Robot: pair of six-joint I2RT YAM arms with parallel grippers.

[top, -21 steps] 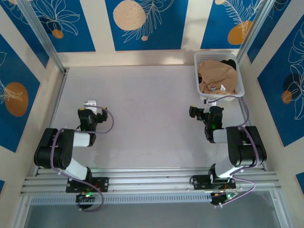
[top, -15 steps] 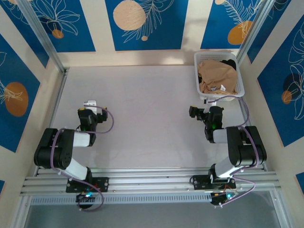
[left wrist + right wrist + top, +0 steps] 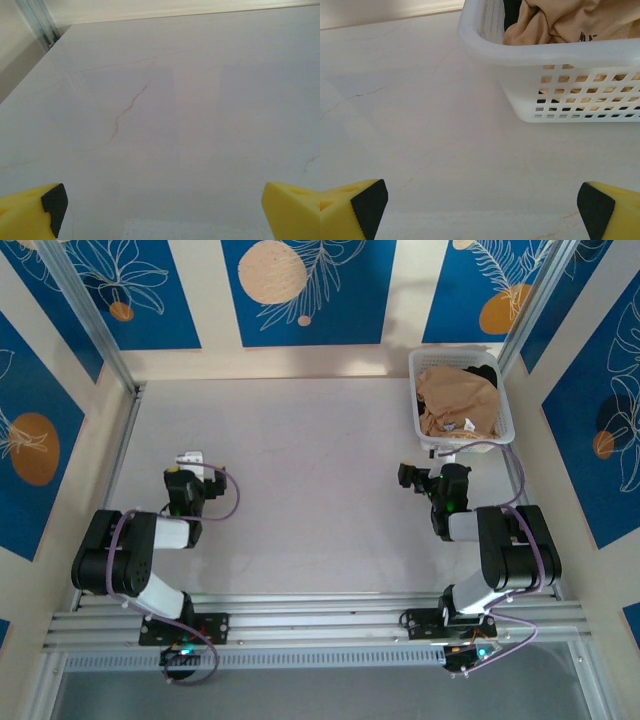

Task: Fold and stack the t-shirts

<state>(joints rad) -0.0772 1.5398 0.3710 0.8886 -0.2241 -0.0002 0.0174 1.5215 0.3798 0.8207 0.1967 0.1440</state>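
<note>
Nothing is seen to have moved since the earlier frames: both arms are kept folded near their bases. The left gripper (image 3: 165, 212) is held wide open and empty above the bare table (image 3: 200, 100), its yellow fingertips (image 3: 30, 210) spread to either edge. The right gripper (image 3: 480, 207) is likewise spread wide and empty, low over the table just before the white mesh basket (image 3: 570, 90). Farther back, the t-shirts (image 3: 455, 400) are found crumpled inside that basket at the table's far right corner, the tan-orange tee (image 3: 560, 20) on top and the black tee (image 3: 510, 12) glimpsed behind it.
</note>
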